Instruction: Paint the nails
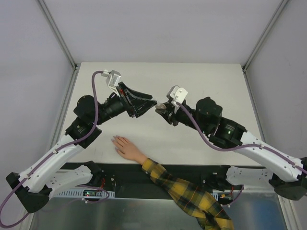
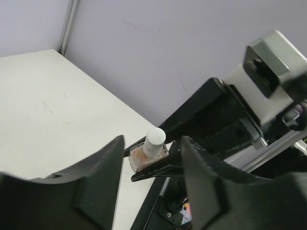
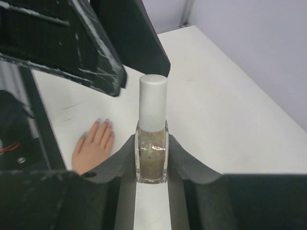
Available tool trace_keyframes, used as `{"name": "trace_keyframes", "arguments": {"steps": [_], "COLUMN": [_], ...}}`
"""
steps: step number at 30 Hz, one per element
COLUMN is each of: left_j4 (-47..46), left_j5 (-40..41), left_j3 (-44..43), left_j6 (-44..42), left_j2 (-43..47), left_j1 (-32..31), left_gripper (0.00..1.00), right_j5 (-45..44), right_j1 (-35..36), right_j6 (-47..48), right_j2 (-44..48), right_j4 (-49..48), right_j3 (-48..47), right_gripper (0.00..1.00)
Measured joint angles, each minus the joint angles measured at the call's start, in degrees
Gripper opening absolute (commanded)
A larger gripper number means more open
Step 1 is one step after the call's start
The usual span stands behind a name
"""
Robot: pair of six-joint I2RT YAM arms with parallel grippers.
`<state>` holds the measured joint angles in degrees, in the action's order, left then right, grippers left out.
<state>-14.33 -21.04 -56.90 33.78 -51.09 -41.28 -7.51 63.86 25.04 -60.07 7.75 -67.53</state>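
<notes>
Right pincer (image 1: 162, 109) sits centre of the top view, clamped on a small clear glass polish bottle (image 3: 152, 160) with speckled pale contents, held off the white bench (image 1: 216, 81). In the right wrist view the bottle stands upright between the two black fingers, gripped at the glass body. Its white cylindrical cap (image 3: 153, 100) sticks up free above them.

Left pincer (image 1: 152, 103) comes in from the left of the top view, tips pointing right, just beside the right pincer's tips. Its jaws stand partly apart, nothing gripped between them. Left wrist view shows the two black fingers at the bottom of the frame with a clear gap, and the cap and bottle show through that gap beyond the tips. In the right wrist view the left pincer's black fingers fill the upper left, one tip just above and left of the cap. Touching the cap or not: cannot tell.

A person's hand (image 1: 127, 148) lies flat on the bench, lower centre-left of the top view, back up, fingers pointing to the upper left. The nails (image 1: 115, 140), tiny pale greyish-lavender tips, are at the hand's upper-left end, well apart from both pincers and below them in the frame. Yellow-and-dark plaid sleeve (image 1: 189, 191) runs from the wrist to the lower right, across the black strip (image 1: 120, 175) at the bench's near edge.
</notes>
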Motion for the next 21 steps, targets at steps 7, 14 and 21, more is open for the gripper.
{"name": "trace_keyframes", "arguments": {"steps": [7,14,21], "left_j4": [-0.7,-4.0,-5.8], "left_j5": [-2.5,-7.7,-12.9], "left_j3": [0.1,0.1,0.1], "left_j6": [0.7,2.9,4.2], "left_j2": [1.0,-0.3,-2.6], "left_j1": [0.0,0.1,0.1], "left_gripper": [0.71,0.61,0.16], "right_j5": [32.7,51.6,57.6], "right_j1": [-12.3,-17.9,-19.7], "right_j6": [-7.4,-17.4,-24.5], "right_j2": [0.4,0.0,-2.0], "right_j4": [2.2,-3.5,-9.2], "right_j3": [0.5,1.4,1.7], "right_gripper": [0.00,0.01,0.00]}}
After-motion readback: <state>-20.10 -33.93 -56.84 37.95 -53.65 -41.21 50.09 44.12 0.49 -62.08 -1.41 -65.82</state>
